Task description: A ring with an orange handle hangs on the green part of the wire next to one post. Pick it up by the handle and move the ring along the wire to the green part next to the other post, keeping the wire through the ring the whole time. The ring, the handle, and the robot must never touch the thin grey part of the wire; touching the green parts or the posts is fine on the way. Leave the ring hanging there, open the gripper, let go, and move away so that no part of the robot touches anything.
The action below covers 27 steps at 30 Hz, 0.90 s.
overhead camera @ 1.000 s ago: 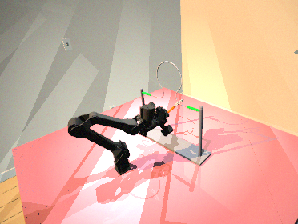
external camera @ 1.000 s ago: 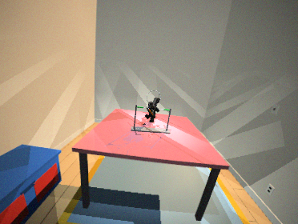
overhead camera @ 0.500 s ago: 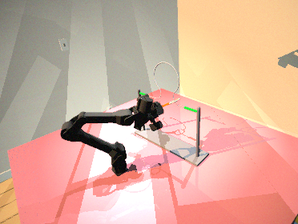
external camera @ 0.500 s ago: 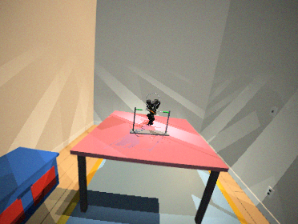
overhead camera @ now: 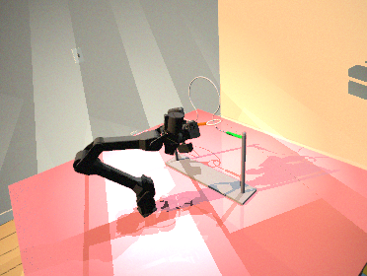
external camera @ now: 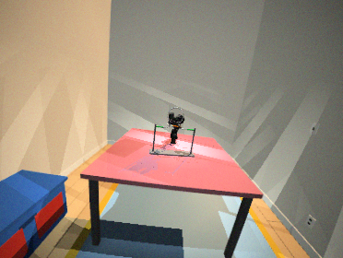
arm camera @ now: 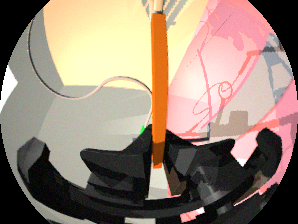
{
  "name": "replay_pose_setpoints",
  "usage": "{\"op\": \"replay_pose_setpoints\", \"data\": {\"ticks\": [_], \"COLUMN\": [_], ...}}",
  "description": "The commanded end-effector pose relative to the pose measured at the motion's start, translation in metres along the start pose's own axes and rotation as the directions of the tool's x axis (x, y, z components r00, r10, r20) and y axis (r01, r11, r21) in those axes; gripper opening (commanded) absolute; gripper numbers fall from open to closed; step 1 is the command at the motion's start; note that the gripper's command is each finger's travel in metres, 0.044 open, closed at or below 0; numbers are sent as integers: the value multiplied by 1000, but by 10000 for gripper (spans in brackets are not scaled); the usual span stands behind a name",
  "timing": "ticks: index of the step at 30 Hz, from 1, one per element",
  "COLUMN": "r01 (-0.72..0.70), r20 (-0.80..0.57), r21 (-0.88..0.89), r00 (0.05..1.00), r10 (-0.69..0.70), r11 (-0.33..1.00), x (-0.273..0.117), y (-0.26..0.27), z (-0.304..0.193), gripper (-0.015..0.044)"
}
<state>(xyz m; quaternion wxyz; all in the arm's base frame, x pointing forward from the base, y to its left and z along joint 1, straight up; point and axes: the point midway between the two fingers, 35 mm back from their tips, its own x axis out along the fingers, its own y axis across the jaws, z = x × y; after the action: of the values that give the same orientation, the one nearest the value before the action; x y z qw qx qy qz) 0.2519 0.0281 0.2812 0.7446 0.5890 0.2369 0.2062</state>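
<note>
1. Gripper (overhead camera: 196,127) (external camera: 175,125) (arm camera: 153,127) of yours is pinching the orange handle (overhead camera: 201,123) (external camera: 175,126) (arm camera: 159,80), with its fingers closed on it.
2. You have the handle pointing to three o'clock in the top view, where it meets the pale ring (overhead camera: 220,121) (a thin oval from this angle).
3. Your ring sits between the wire's tall loop (overhead camera: 189,89) (external camera: 176,108), toward eleven o'clock, and the green part (overhead camera: 234,134) (external camera: 161,126) at the nearer post (overhead camera: 243,163) (external camera: 154,140), toward four o'clock. You can't tell from these views whether the wire runs through it or touches it.
4. In the wrist view, you see the handle running up toward twelve o'clock, while the wire curves away toward ten.
5. Your arm (overhead camera: 120,143) reaches in from nine o'clock in the top view, above the red table (overhead camera: 296,237) (external camera: 138,180).
6. Below your ring, the grey base plate (overhead camera: 244,199) (external camera: 184,154) carries the posts; in the exterior view, a blue cabinet (external camera: 32,184) stands toward eight o'clock.
</note>
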Motion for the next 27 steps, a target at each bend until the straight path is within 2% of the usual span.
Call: {"op": "replay_pose_setpoints", "data": {"ticks": [1, 13, 27], "r01": [-34, -148, -271], "r20": [-4, 12, 61], "r21": [40, 250, 481], "r00": [999, 989, 959], "r10": [34, 150, 277], "r11": [999, 957, 834], "x": [-1, -4, -14], "y": [12, 48, 89], "z": [-1, 5, 21], "gripper": [-150, -150, -150]}}
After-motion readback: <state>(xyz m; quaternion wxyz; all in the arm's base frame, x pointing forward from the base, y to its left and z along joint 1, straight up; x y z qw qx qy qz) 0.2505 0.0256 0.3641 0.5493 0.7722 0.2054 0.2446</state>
